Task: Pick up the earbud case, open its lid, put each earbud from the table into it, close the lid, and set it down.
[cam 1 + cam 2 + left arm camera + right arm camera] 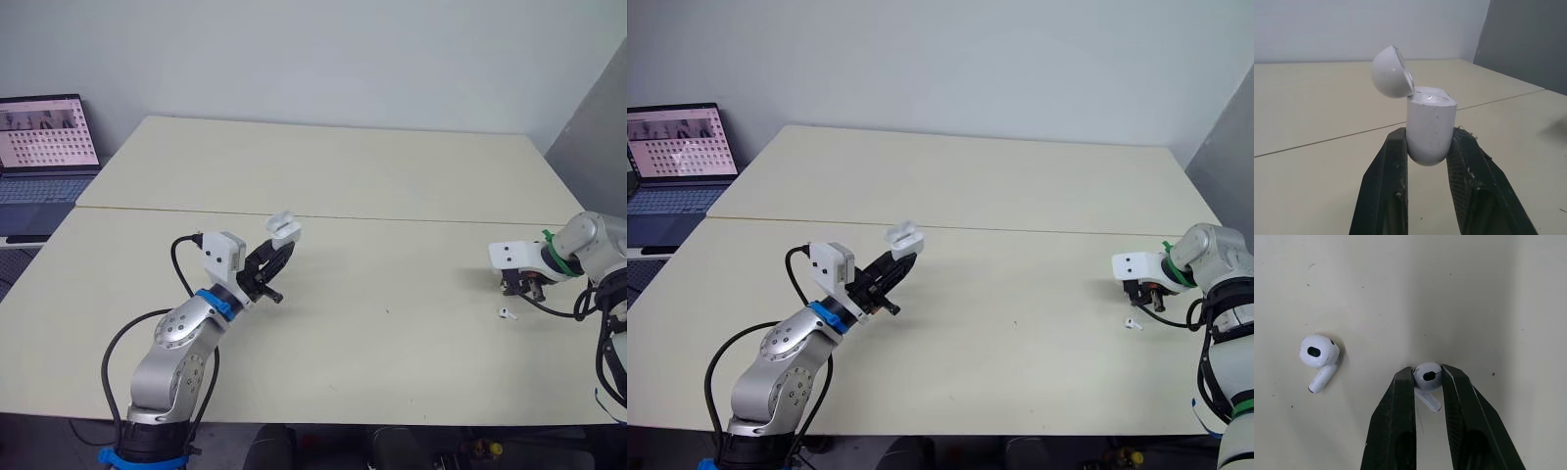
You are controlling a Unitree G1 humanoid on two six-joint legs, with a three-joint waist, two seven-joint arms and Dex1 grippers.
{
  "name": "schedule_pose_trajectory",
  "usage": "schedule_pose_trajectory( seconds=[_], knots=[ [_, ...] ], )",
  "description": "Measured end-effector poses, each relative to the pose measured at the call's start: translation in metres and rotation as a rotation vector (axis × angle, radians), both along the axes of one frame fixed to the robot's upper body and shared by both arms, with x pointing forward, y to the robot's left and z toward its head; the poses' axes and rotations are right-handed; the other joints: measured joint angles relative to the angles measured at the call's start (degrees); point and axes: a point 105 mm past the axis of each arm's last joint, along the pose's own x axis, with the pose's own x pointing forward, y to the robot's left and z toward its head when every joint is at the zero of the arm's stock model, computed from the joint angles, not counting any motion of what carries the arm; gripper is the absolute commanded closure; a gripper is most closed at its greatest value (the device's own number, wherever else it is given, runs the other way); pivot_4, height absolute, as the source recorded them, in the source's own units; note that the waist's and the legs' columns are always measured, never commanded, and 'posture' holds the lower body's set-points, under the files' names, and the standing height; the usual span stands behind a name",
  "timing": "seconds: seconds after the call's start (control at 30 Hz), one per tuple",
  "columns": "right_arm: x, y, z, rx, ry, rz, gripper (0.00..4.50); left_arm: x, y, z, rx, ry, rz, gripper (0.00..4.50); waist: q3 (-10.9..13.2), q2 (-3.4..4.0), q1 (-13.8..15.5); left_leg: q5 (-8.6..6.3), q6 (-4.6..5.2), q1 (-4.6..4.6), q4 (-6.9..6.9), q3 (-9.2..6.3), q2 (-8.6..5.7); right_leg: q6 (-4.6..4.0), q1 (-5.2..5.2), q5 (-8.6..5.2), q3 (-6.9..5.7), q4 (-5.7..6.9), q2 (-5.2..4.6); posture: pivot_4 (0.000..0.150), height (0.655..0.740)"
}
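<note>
While the left tool point(277, 250) clamps a small, glossy white plastic earbud case point(1431, 125) by its rounded lower end and holds it raised off the pale beige counter point(392, 196), the case's domed lid point(1391, 73) stands hinged open, tipped back on the side away from the tool's fingers. Well apart from it, the right tool point(516, 286) sits low at the counter. Its two black fingers are pinched on the bulbous head of a white plastic earbud point(1427, 375), with the stem trailing back between them toward the wrist. Whether that earbud has left the surface cannot be told. A second white earbud point(1320, 355) of the same shape lies loose just beside the right tool, clear of its fingers.

The grip on that smooth, round head looks narrow, so the bud could well squirt free during the lift or the carry across to the left tool. The case, held only at its curved base, may pivot or slip if the bud is pressed in off-centre. A knock could also swing the lid shut, and a careless lift might nudge the loose earbud.
</note>
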Motion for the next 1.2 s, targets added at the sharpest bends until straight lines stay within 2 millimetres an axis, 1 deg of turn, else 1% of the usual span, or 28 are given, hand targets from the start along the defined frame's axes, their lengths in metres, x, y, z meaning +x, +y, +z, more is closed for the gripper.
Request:
schedule_pose_trajectory(
  seconds=[0.03,0.1,0.13,0.17,0.2,0.23,0.27,0.3,0.37,0.4,0.43,0.47,0.5,0.57,0.63,0.7,0.8,1.03,1.2],
  knots=[
    [0.0,0.003,0.001,0.026,0.008,-0.003,4.11,0.001,-0.001,0.002,0.0,-0.008,-0.004,3.78,0.0,0.0,0.0,0.0,0.0,0.0,-0.01,-0.01,0.01,0.0,-0.01,0.0,-0.01,0.01,0.01,0.15,0.74],
    [0.001,0.025,0.003,0.145,0.037,0.007,4.11,0.0,-0.002,0.004,0.001,-0.019,-0.015,3.78,0.0,0.02,-0.4,0.0,0.0,0.01,-0.06,0.0,0.04,0.0,-0.05,0.0,0.02,0.04,0.04,0.15,0.74],
    [0.002,0.047,0.005,0.254,0.056,0.022,4.11,0.0,-0.003,0.004,0.001,-0.022,-0.023,3.78,0.0,0.06,-0.8,0.0,0.0,0.01,-0.09,-0.01,0.07,0.0,-0.06,0.0,0.03,0.07,0.09,0.15,0.74],
    [0.007,0.082,0.016,0.426,0.047,0.04,4.11,0.0,-0.004,0.005,0.001,-0.026,-0.029,3.78,0.1,0.16,-1.5,0.0,0.0,0.0,-0.12,-0.07,0.1,0.01,-0.09,0.01,0.01,0.13,0.14,0.15,0.74],
    [0.01,0.111,0.029,0.552,0.034,0.065,4.11,0.001,-0.008,0.006,-0.001,-0.029,-0.043,3.78,0.2,0.36,-1.8,0.0,0.0,-0.03,-0.13,-0.09,0.11,0.14,-0.15,0.08,0.03,0.21,0.17,0.15,0.74],
    [0.012,0.13,0.042,0.657,0.022,0.058,4.11,0.001,-0.01,0.007,-0.003,-0.034,-0.054,3.78,0.3,0.57,-1.8,0.0,0.0,-0.06,-0.14,-0.16,0.1,0.26,-0.17,0.15,0.0,0.24,0.19,0.15,0.74],
    [0.015,0.164,0.072,0.877,-0.031,0.038,4.11,0.002,-0.01,0.006,-0.003,-0.033,-0.06,3.78,0.4,0.7,-1.8,0.0,0.0,-0.12,-0.21,-0.23,0.11,0.24,-0.29,0.14,-0.02,0.34,0.25,0.15,0.74],
    [0.013,0.192,0.1,1.042,-0.079,0.051,4.11,0.004,-0.011,0.005,-0.006,-0.026,-0.062,3.78,0.4,0.72,-1.7,0.0,0.0,-0.19,-0.22,-0.26,0.11,0.12,-0.45,0.05,-0.04,0.6,0.27,0.15,0.74],
    [0.001,0.229,0.143,1.287,-0.134,0.061,4.11,0.008,-0.013,0.006,-0.013,-0.026,-0.067,3.78,0.4,0.72,-1.3,-0.01,-0.01,-0.23,-0.24,-0.46,0.11,0.09,-0.58,-0.21,-0.22,0.91,0.3,0.15,0.74],
    [-0.007,0.244,0.159,1.4,-0.138,0.047,4.11,0.011,-0.013,0.007,-0.017,-0.028,-0.068,3.78,0.4,0.72,-0.9,-0.01,-0.01,-0.25,-0.3,-0.56,0.1,0.03,-0.62,-0.3,-0.33,0.97,0.3,0.15,0.74],
    [-0.017,0.258,0.169,1.49,-0.122,0.027,4.11,0.014,-0.014,0.008,-0.021,-0.031,-0.07,3.78,0.4,0.72,-0.4,-0.01,-0.01,-0.26,-0.33,-0.6,0.11,-0.01,-0.63,-0.33,-0.38,0.97,0.31,0.15,0.74],
    [-0.025,0.267,0.173,1.552,-0.099,0.007,4.11,0.016,-0.015,0.01,-0.024,-0.035,-0.078,3.78,0.4,0.72,0.1,-0.01,-0.01,-0.28,-0.35,-0.64,0.11,-0.02,-0.64,-0.34,-0.44,0.94,0.31,0.15,0.74],
    [-0.03,0.276,0.171,1.592,-0.065,-0.022,4.11,0.018,-0.017,0.013,-0.026,-0.042,-0.087,3.78,0.4,0.72,0.4,-0.01,-0.01,-0.33,-0.33,-0.63,0.1,-0.02,-0.65,-0.34,-0.45,0.9,0.3,0.15,0.74],
    [-0.033,0.282,0.161,1.639,-0.019,-0.111,4.11,0.02,-0.02,0.02,-0.035,-0.058,-0.106,3.78,0.4,0.72,0.6,-0.01,-0.01,-0.46,-0.25,-0.52,0.04,0.04,-0.68,-0.3,-0.35,0.76,0.22,0.15,0.74],
    [-0.029,0.279,0.154,1.666,-0.02,-0.199,4.11,0.021,-0.024,0.025,-0.042,-0.065,-0.142,3.78,0.4,0.72,0.6,-0.01,-0.01,-0.65,-0.14,-0.31,0.01,0.1,-0.86,-0.26,-0.18,0.69,0.17,0.15,0.74],
    [-0.027,0.278,0.151,1.67,-0.023,-0.232,4.11,0.021,-0.027,0.027,-0.036,-0.066,-0.17,3.78,0.4,0.72,0.3,-0.01,-0.01,-0.73,-0.08,-0.22,0.01,0.23,-0.94,-0.18,-0.1,0.69,0.16,0.15,0.74],
    [-0.026,0.279,0.151,1.678,-0.043,-0.236,4.11,0.021,-0.031,0.029,-0.03,-0.062,-0.204,3.78,0.4,0.72,0.0,-0.01,-0.01,-0.72,-0.16,-0.28,0.07,0.23,-0.99,-0.18,-0.15,0.72,0.25,0.15,0.74],
    [-0.018,0.282,0.14,1.624,-0.071,-0.244,4.11,0.019,-0.036,0.032,-0.014,-0.072,-0.243,3.78,0.4,0.73,-0.1,-0.01,-0.01,-0.72,-0.25,-0.29,0.13,0.21,-1.04,-0.19,-0.14,0.72,0.31,0.15,0.74],
    [-0.019,0.289,0.132,1.6,-0.055,-0.241,4.11,0.019,-0.038,0.031,-0.012,-0.074,-0.242,3.78,0.4,0.72,-0.1,-0.01,-0.01,-0.73,-0.25,-0.29,0.13,0.21,-1.04,-0.19,-0.14,0.71,0.31,0.15,0.74]
  ],
)
